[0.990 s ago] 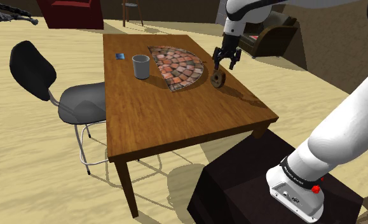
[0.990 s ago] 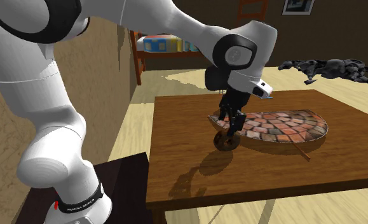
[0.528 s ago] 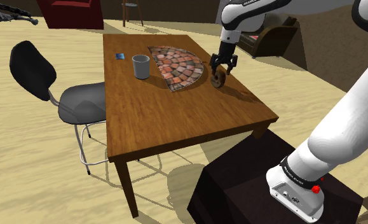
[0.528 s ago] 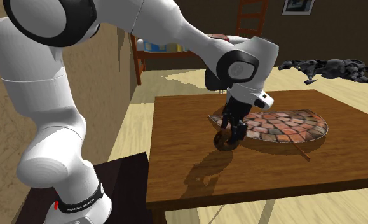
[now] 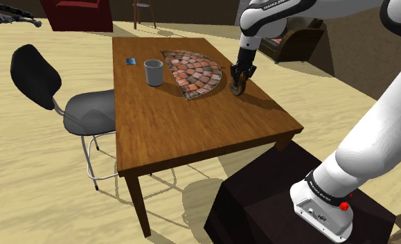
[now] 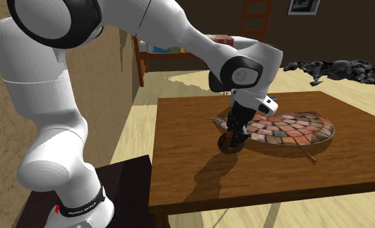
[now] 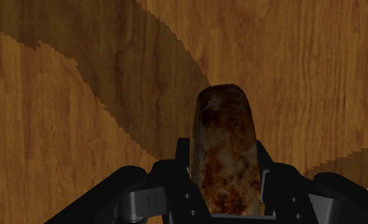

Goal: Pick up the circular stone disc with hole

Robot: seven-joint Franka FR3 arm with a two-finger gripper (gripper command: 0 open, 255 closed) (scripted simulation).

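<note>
One mottled disc (image 7: pixel 225 137) in end effector (image 5: pixel 237 78)

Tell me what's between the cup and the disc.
A brick-patterned half-round mat lies between cup and disc, seen in the shoulder view.

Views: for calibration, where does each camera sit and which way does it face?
Shoulder view: behind the stand, looking down over the table; stand and arm show.
Second exterior view: beside the stand, facing across the table; arm looms near.
Wrist view: on the hand, looking down at the disc between its fingers.
Both exterior views share the brick-patterned mat.
</note>
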